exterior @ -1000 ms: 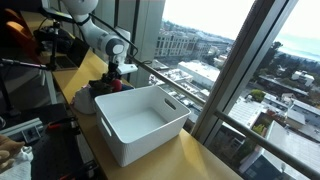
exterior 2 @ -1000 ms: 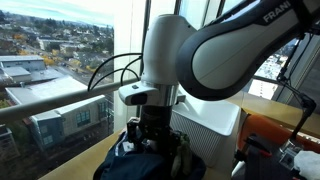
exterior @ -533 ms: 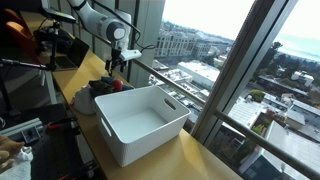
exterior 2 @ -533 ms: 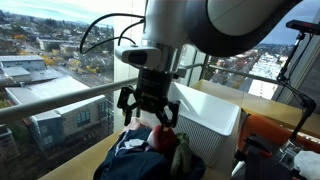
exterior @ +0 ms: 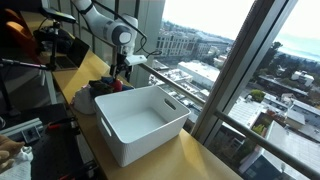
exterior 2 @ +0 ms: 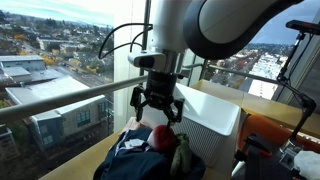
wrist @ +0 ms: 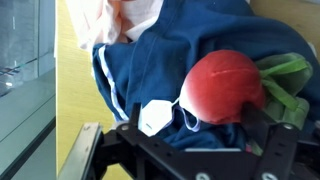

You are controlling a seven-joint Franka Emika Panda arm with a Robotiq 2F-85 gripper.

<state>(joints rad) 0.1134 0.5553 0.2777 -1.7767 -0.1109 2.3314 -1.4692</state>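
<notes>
The black 2-finger gripper (exterior 2: pixel 158 108) hangs with its jaws spread wide and nothing between them, just above a heap of clothes at the lower centre of an exterior view. Straight below it lies a red rounded fabric lump (wrist: pixel 225 88) (a stuffed toy radish). The lump rests on a dark blue garment with white piping (wrist: pixel 140 65), and its green leaves lie at the right edge of the wrist view. A white rectangular plastic bin (exterior: pixel 155 138) stands just beside the heap on the wooden counter (exterior: pixel 205 160).

As I judge it, the layers overlap, so closing here could pinch blue fabric along with the red lump and drag the whole heap.

1 s ago the gripper was low in the heap; now it is raised clear. Against 0.5 s ago it sits slightly further right, and the heap looks unchanged.
</notes>
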